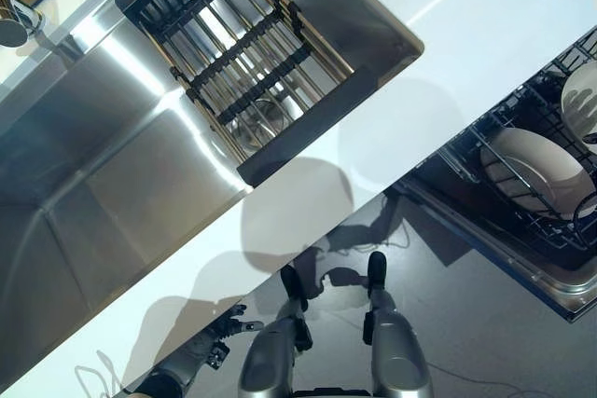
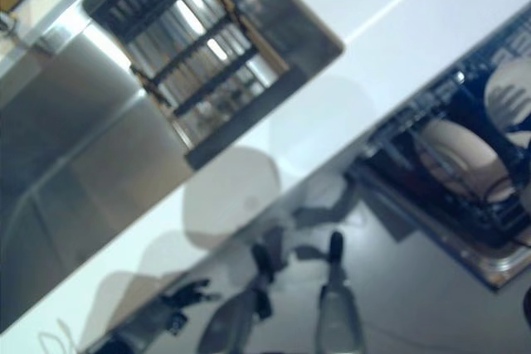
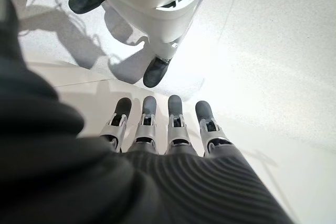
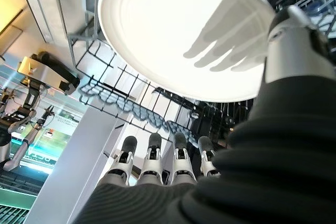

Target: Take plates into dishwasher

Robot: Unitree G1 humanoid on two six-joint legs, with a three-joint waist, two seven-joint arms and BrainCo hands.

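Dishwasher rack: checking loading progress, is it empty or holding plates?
Holding plates: two white plates sit in the dark rack.

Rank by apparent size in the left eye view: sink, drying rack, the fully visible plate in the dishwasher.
1. Sink, largest.
2. Drying rack, lying across the sink.
3. Plate, smallest, though it sits lower in the dishwasher, so its true size is less certain.

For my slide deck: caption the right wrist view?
Right hand, fingers straight, beside a round white plate in the dark wire dishwasher rack.
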